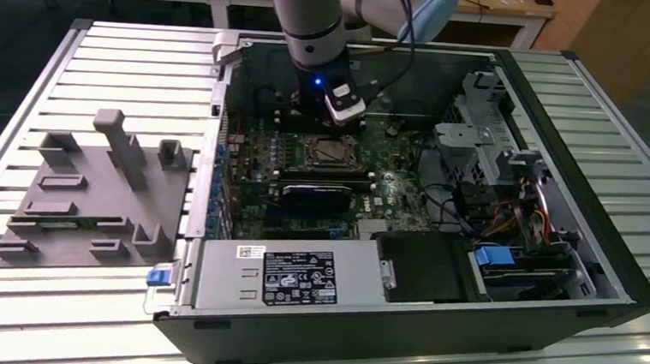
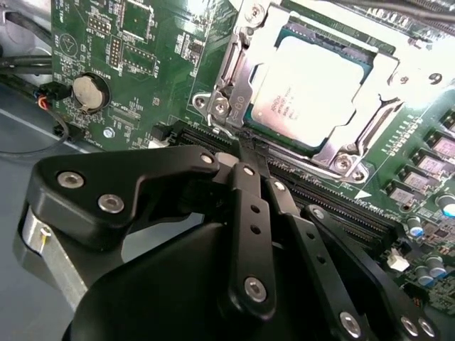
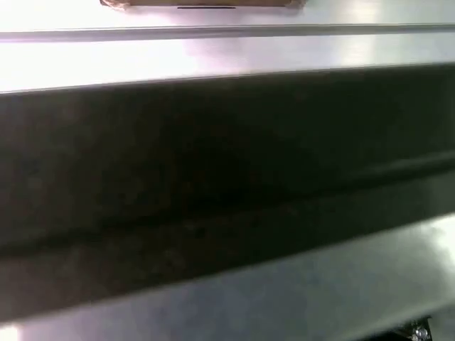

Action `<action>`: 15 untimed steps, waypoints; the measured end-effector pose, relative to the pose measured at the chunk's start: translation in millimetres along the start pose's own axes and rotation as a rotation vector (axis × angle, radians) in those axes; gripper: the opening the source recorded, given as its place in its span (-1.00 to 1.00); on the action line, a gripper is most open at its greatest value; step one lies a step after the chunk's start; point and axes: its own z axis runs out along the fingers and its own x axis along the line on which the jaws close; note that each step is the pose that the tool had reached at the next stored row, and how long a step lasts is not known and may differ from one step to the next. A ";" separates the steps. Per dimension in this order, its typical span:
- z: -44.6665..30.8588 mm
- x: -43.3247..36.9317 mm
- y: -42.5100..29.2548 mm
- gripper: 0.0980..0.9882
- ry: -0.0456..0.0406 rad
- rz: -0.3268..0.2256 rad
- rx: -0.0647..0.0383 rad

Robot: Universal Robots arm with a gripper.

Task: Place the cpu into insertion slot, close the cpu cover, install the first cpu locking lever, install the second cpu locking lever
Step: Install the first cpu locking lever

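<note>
- The cpu (image 2: 307,91) lies flat in the insertion slot (image 2: 359,117), silver top facing up.
- The cpu cover (image 2: 250,51) is down around it.
- My jaws are shut, empty, tips just beside the socket's corner.

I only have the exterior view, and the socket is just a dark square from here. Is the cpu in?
Observer: Yes. In the second wrist view the cpu lies flat in the insertion slot, silver top up.
Operator: And the cpu cover?
Observer: The cpu cover is down, its frame lying around the chip's top.
Operator: Where is the tool?
Observer: The tool is shut and holds nothing I can see. Its tip is close by the socket's corner, above the long black slot.
</note>
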 end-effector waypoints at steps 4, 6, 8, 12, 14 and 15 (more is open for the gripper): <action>0.6 -0.1 -0.4 -0.98 0.0012 -0.007 -0.001; 0.7 -0.2 -0.3 -0.98 0.0015 -0.007 -0.002; 0.4 -0.3 -0.2 -0.98 0.0017 -0.007 -0.005; -4.0 -1.4 0.5 -0.98 0.0019 -0.008 -0.005; -7.4 -2.3 1.0 -0.98 0.0019 -0.008 -0.005; -9.3 -2.8 1.3 -0.98 0.0019 -0.008 -0.005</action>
